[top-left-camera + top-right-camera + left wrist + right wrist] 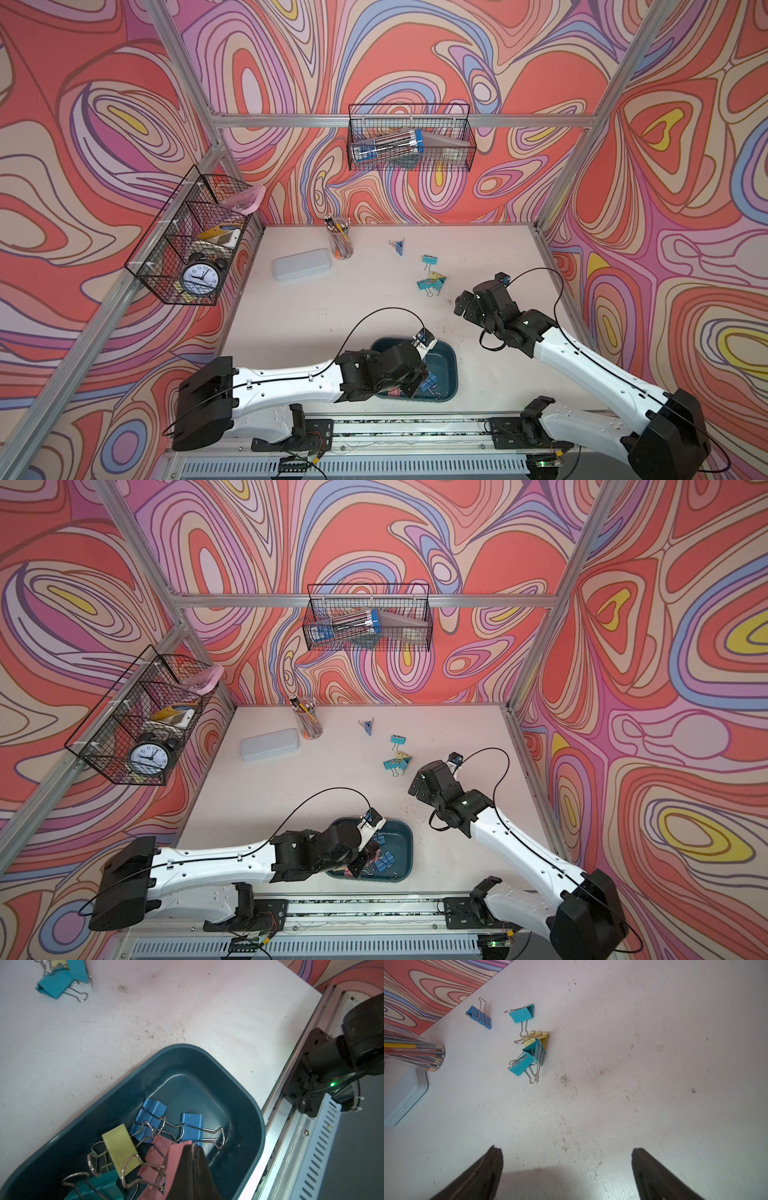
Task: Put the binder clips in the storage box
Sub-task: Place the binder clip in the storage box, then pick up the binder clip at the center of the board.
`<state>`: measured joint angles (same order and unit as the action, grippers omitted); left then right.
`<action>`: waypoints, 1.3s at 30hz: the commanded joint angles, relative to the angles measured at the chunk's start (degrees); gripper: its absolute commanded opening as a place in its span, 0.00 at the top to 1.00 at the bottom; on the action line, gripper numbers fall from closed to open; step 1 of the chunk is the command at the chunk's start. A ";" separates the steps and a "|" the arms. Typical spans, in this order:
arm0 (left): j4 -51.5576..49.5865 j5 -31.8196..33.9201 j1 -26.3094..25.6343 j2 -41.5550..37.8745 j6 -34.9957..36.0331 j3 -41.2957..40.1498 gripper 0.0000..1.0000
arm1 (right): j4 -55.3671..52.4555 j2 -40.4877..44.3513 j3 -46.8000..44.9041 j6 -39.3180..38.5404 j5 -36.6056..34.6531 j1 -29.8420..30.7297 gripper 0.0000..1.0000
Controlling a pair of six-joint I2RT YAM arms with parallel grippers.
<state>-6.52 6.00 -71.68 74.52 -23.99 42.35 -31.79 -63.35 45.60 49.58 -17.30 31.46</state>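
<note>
The storage box, a dark teal tray, sits near the table's front edge. Inside lie blue, yellow, pink and teal binder clips. My left gripper hangs above the tray, shut, a thin sliver between its tips and a pink clip hanging against one finger. My right gripper is open and empty above bare table. Beyond it lie a blue clip, a teal clip and a teal-and-yellow cluster.
A pale grey lidded case and a clear cup of pencils stand at the back left of the table. Wire baskets hang on the left wall and the back wall. A metal rail runs along the front edge.
</note>
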 commanded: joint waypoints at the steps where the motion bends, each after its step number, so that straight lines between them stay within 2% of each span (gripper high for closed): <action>1: 7.30 -1.92 -0.30 2.17 0.96 -0.52 1.00 | -0.75 1.06 -0.85 0.61 1.19 -0.26 0.02; 6: 10.09 -2.46 -0.48 6.16 0.95 -1.67 1.00 | 0.14 -0.11 -0.40 -0.71 4.40 -0.26 0.02; 8: 11.04 -1.17 -0.74 6.69 0.81 -2.90 0.94 | 1.47 -1.32 0.36 -2.24 6.52 -0.22 0.02; 13: 13.78 1.28 -0.83 2.41 -0.25 -6.04 0.71 | 5.71 -7.19 4.03 -5.65 12.03 -0.24 0.02; 19: 10.40 8.52 -0.83 -8.77 -0.20 -5.70 0.39 | 8.70 -16.56 10.26 -7.69 10.17 -0.35 0.02; 23: 7.01 16.90 -0.71 -17.15 0.11 -5.61 0.04 | 10.62 -24.26 13.93 -7.99 9.83 -0.48 0.04; 28: 3.67 22.68 0.26 -23.29 2.79 -5.47 0.01 | 11.32 -33.52 18.29 -8.63 8.72 -1.12 0.12; 31: 2.28 24.49 1.29 -25.05 1.86 -5.67 0.01 | 11.84 -37.20 19.54 -8.72 7.40 -1.48 0.24; 35: 3.14 20.66 4.89 -27.55 -2.47 -8.06 0.01 | 11.95 -41.65 21.37 -8.70 6.52 -1.76 0.41; 39: 4.02 16.82 7.90 -29.65 -5.74 -10.67 0.01 | 11.84 -43.95 22.67 -8.80 4.63 -1.99 0.62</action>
<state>-1.78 25.47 -65.04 46.13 -26.63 33.50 -20.29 -106.39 66.67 41.08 -10.11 29.91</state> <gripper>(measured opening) 0.988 0.397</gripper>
